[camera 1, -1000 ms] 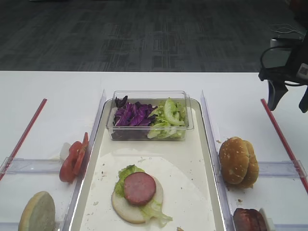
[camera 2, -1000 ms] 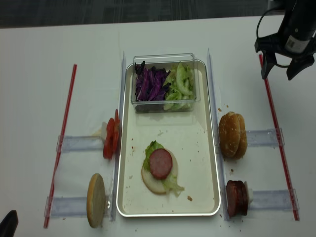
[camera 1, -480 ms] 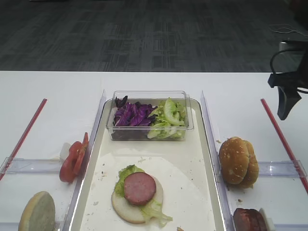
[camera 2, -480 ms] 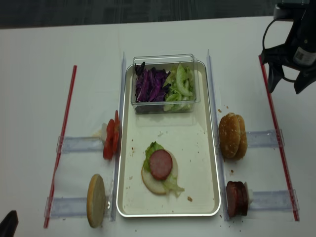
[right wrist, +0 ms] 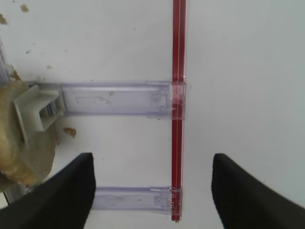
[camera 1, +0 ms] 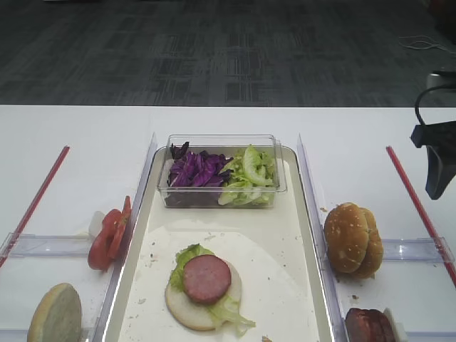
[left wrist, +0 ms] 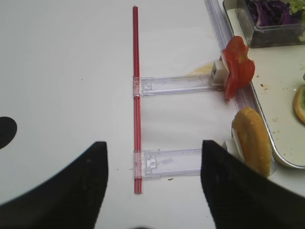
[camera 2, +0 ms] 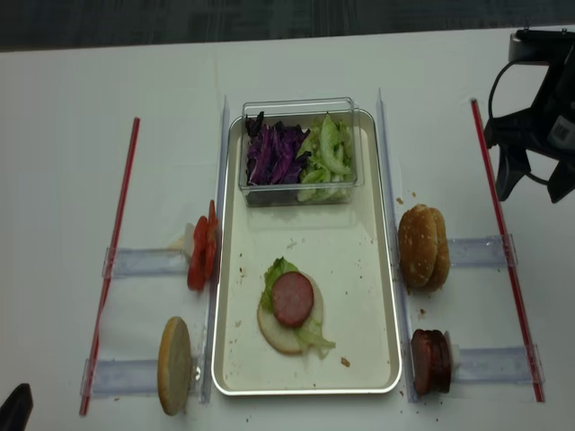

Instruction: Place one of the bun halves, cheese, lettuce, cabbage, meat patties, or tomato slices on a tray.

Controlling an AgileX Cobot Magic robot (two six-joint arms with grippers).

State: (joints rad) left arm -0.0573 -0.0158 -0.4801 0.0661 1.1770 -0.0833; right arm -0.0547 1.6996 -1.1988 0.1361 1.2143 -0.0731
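Observation:
On the cream tray (camera 2: 368, 269) lies a bun half topped with lettuce and a meat patty (camera 2: 292, 299). A clear tub at its far end holds purple cabbage (camera 2: 274, 153) and lettuce (camera 2: 328, 154). Bun halves (camera 2: 423, 246) and meat patties (camera 2: 431, 361) stand right of the tray. Tomato slices (camera 2: 202, 253) and one bun half (camera 2: 174, 364) stand to its left. No cheese is in view. My right gripper (camera 2: 536, 190) hangs open over the right red strip (right wrist: 178, 95), holding nothing. My left gripper (left wrist: 153, 152) is open beyond the near end of the left red strip (left wrist: 137, 95), also with nothing in it.
Clear plastic rails (camera 2: 144, 262) run from each red strip toward the tray and carry the food stands. Crumbs lie around the right-hand buns (right wrist: 19, 143). The white table ends at dark carpet (camera 1: 228, 50) behind.
My right gripper has moved toward the table's near side and slightly rightward along the red strip, staying open. Nothing else has shifted.

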